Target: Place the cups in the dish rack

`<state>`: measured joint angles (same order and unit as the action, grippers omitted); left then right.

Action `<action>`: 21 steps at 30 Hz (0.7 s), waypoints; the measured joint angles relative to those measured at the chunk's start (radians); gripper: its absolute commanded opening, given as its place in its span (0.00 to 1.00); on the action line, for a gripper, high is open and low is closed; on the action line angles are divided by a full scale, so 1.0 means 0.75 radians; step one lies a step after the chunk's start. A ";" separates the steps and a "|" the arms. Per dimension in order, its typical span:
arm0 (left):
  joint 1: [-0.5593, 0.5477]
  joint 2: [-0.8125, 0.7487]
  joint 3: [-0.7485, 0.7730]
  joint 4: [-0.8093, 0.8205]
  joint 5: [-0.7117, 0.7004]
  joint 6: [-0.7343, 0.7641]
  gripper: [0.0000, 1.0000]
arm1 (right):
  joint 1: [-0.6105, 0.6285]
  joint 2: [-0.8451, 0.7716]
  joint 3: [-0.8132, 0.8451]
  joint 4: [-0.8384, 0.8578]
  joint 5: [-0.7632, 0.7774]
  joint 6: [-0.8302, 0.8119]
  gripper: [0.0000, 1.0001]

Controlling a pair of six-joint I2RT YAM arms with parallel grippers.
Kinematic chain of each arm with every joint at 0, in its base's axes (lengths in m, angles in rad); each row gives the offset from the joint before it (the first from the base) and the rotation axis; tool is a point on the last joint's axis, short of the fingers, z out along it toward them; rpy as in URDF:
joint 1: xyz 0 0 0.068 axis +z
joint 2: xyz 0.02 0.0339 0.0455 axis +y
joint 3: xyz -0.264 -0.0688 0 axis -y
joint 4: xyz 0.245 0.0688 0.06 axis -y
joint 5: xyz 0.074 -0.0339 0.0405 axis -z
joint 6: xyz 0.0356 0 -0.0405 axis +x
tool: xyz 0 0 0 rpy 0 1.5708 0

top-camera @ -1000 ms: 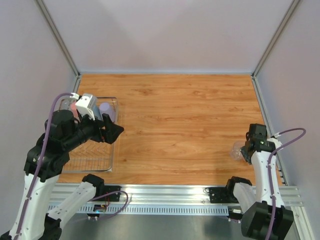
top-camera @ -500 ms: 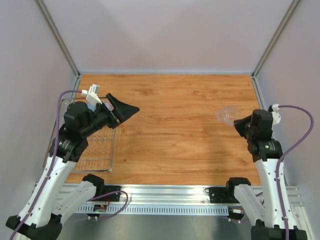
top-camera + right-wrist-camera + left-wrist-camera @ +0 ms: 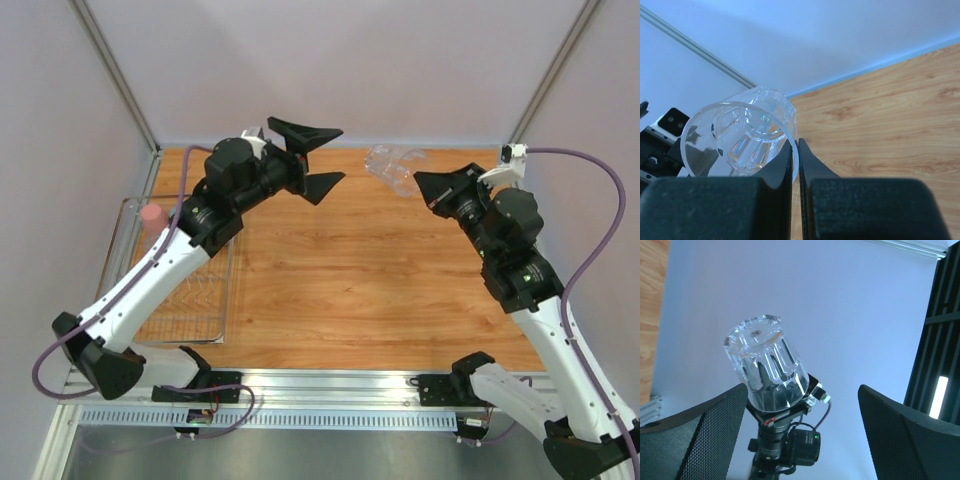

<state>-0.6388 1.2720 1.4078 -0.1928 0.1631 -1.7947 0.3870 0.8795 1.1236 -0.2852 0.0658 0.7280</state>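
Pinching the rim of a clear cup (image 3: 392, 163), your right gripper (image 3: 424, 184) is clamped on the wall with one finger inside and one outside. It holds the cup up in the air well to the right of the dish rack (image 3: 196, 318). The cup lies nearly on its side, with its base aimed back toward the rack's side of the table (image 3: 380, 270). Your left gripper (image 3: 338, 154) is raised too, off to the right of the rack's far end. Its fingers are spread wide with nothing between them, and it faces the cup's base with a gap showing between them from overhead. A pink cup (image 3: 150, 216) sits in the rack's far left corner.
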 measured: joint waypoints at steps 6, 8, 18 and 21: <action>-0.106 0.162 0.180 -0.023 -0.114 -0.080 1.00 | 0.042 0.019 0.034 0.031 0.016 -0.039 0.01; -0.109 0.164 0.187 -0.048 -0.144 -0.084 1.00 | 0.042 0.015 0.049 0.033 0.018 -0.052 0.01; -0.145 0.288 0.336 -0.089 -0.177 -0.090 1.00 | 0.087 0.067 0.189 0.077 -0.024 -0.132 0.00; -0.169 0.336 0.361 -0.087 -0.171 -0.090 0.99 | 0.107 0.091 0.199 0.076 -0.025 -0.159 0.01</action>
<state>-0.7654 1.5238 1.6783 -0.2584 0.0349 -1.8618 0.4671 0.9478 1.2728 -0.2283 0.0467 0.6086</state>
